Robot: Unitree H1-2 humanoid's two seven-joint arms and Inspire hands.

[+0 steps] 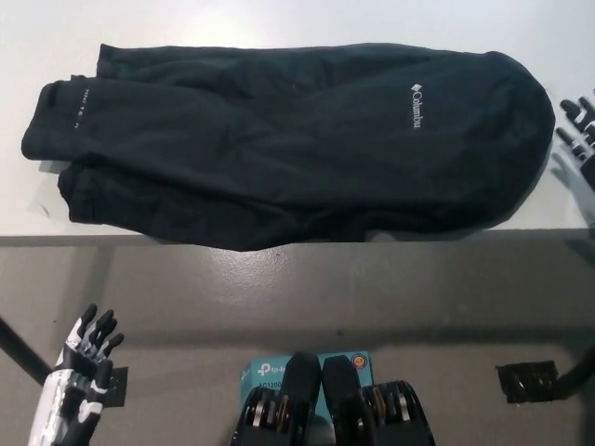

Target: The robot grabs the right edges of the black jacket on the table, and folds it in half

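Right hand [578,125] shows at the far right edge of my view, black, with fingers spread apart and holding nothing; it sits over the white table [279,23] just beside the rounded right end of the jacket [288,144], and I cannot tell whether it touches the cloth. Part of that hand is blurred and cut off by the frame. Left hand [82,358], the white one, rests low at the lower left of my view, below the table's near edge and over the grey floor [372,297], fingers apart and empty. From my seat the jacket lies flat and long across the table, running from near the left edge to near the right edge, with its lower hem touching or slightly overhanging the near edge around the middle. I see a small white logo [416,105] on the cloth toward the right end, turned sideways, and a tiny line of white print near the left end, too small to read. At the left end the cloth is bunched into two overlapping layers. Below the table, on the floor at the lower right, sits a small black block [525,381], touching the end of the black bar at the right edge.
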